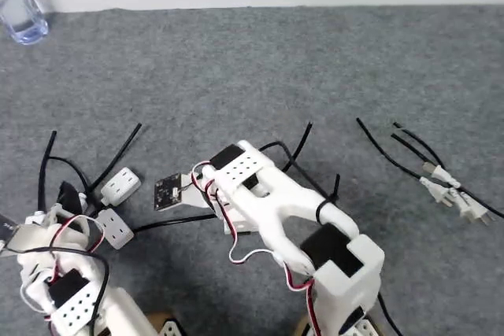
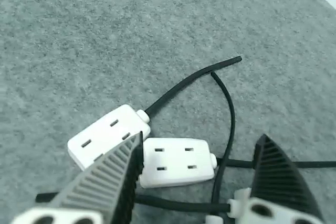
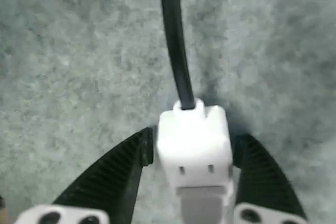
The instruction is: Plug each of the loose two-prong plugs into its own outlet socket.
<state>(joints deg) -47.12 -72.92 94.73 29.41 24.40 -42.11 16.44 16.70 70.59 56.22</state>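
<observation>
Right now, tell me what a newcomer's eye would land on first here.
The white right arm sprawls across the grey table's middle, the right gripper at a white corded socket. Two more sockets lie at the left by the open left gripper, and a few loose plugs lie far right.

In the high view the right arm (image 1: 283,210) hides part of a cord (image 1: 299,145) that passes under it near the centre. The left arm (image 1: 75,304) is cut off at 7 o'clock and the glass (image 1: 20,13) at 10 o'clock. The plugs (image 1: 438,174) at 3 o'clock are small but show some prongs. In the left wrist view a finger (image 2: 113,174) covers part of one outlet (image 2: 102,135). In the right wrist view the white block (image 3: 194,145) runs off the edge.
</observation>
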